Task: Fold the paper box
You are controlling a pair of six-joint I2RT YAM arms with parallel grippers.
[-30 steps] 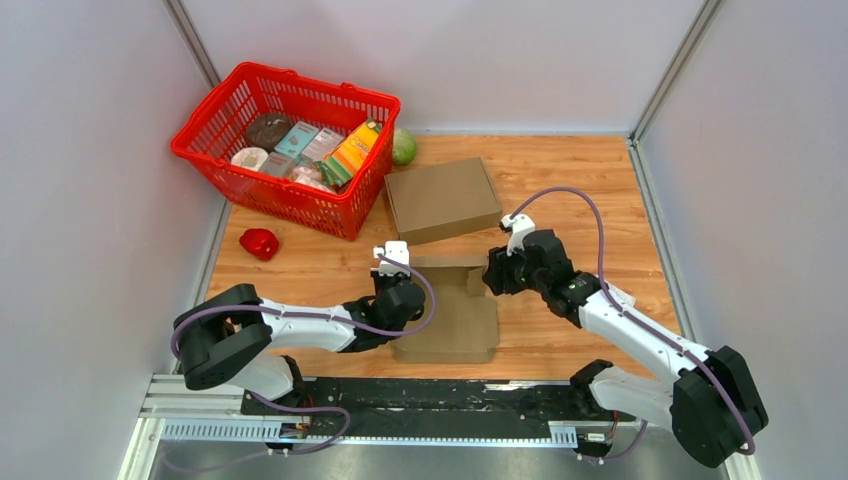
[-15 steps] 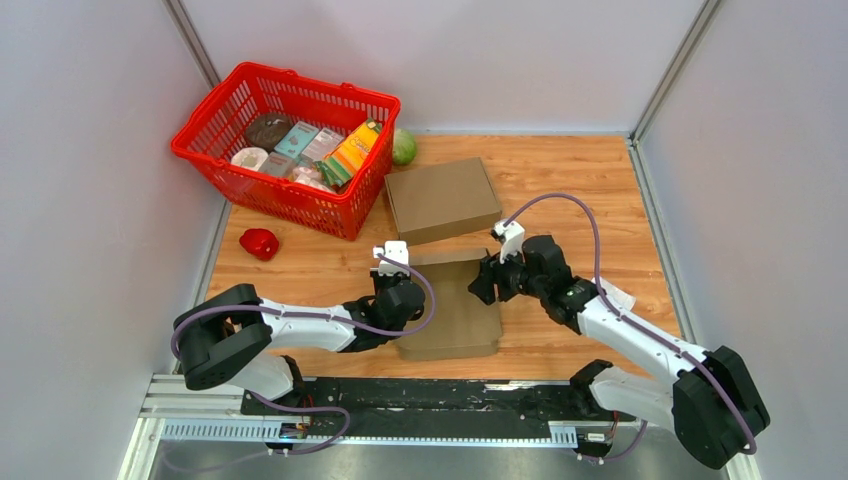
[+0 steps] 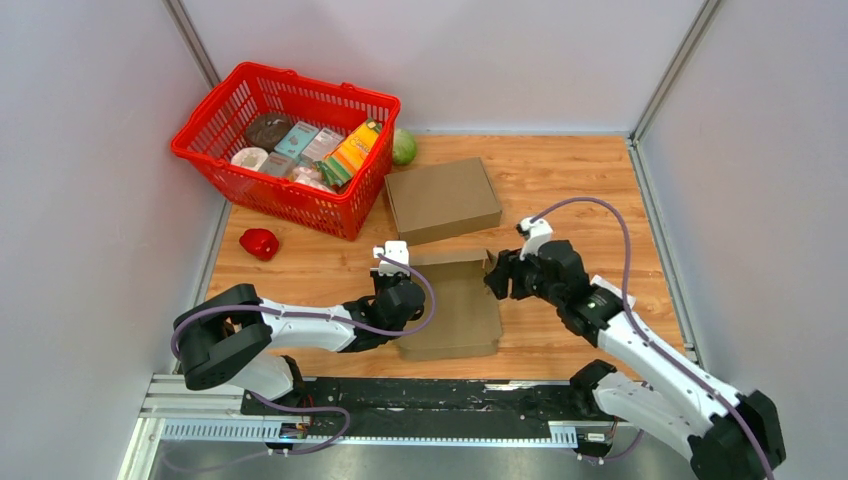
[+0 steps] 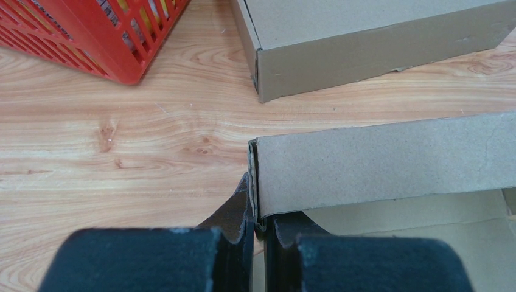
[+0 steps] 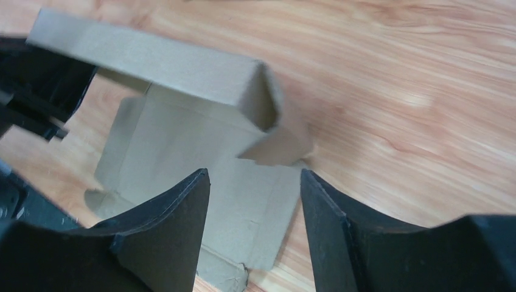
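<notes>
The paper box [image 3: 455, 312] is a brown cardboard blank lying half-formed on the wooden table between my arms. Its far wall [image 4: 389, 161] stands upright. My left gripper [image 4: 258, 210] is shut on the left end of that wall, at the box's far left corner [image 3: 404, 292]. My right gripper [image 3: 495, 276] hovers at the box's far right corner, open, with nothing between its fingers [image 5: 254, 173]. In the right wrist view the far wall [image 5: 152, 58] ends in a corner flap [image 5: 280, 143] bent toward me, just ahead of the fingertips.
A second, closed cardboard box [image 3: 442, 198] lies just beyond the paper box. A red basket [image 3: 212, 118] full of groceries stands at the back left, with a green vegetable [image 3: 404, 146] beside it. A red pepper [image 3: 259, 242] lies at the left.
My right gripper pushed left over the box's right edge, then drew back to the right and opened wider. The left gripper has kept its hold and has not moved.
</notes>
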